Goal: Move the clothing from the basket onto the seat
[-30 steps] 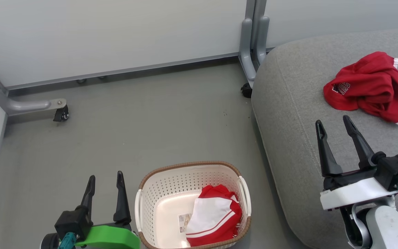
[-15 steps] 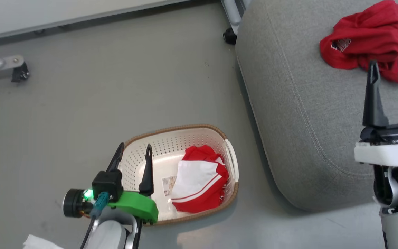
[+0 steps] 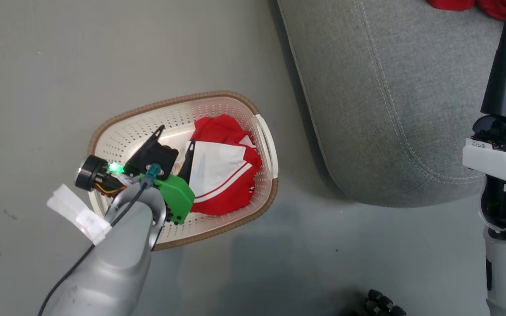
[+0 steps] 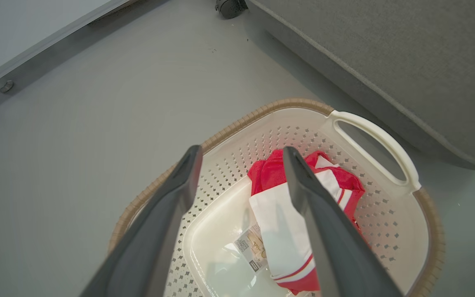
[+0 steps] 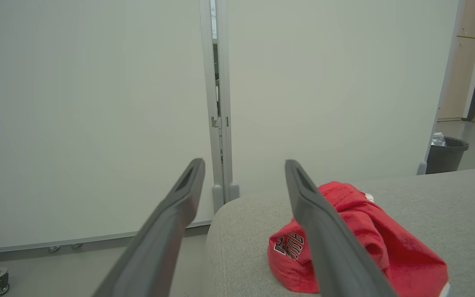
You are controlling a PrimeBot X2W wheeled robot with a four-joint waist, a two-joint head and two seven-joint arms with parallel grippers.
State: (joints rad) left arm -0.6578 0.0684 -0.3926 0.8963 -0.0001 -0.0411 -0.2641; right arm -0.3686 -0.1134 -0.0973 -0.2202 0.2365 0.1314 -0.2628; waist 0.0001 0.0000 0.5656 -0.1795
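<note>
Left tool (image 3: 176,135) spread wide, empty, over the basket (image 3: 218,107) on the floor (image 3: 59,66), red-and-white garment (image 3: 222,175) bunched in basket's seat-side half, second red garment (image 5: 357,235) on grey seat (image 3: 389,109), right tool (image 5: 244,163) wide, empty, above seat

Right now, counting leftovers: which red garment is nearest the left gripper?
The red garment with the white striped panel, in the cream perforated basket by the left gripper; the other red garment lies on the grey fabric seat.

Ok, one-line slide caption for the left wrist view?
Left gripper, jaws open, hovers over the basket that holds a red-and-white garment, seat alongside.
</note>
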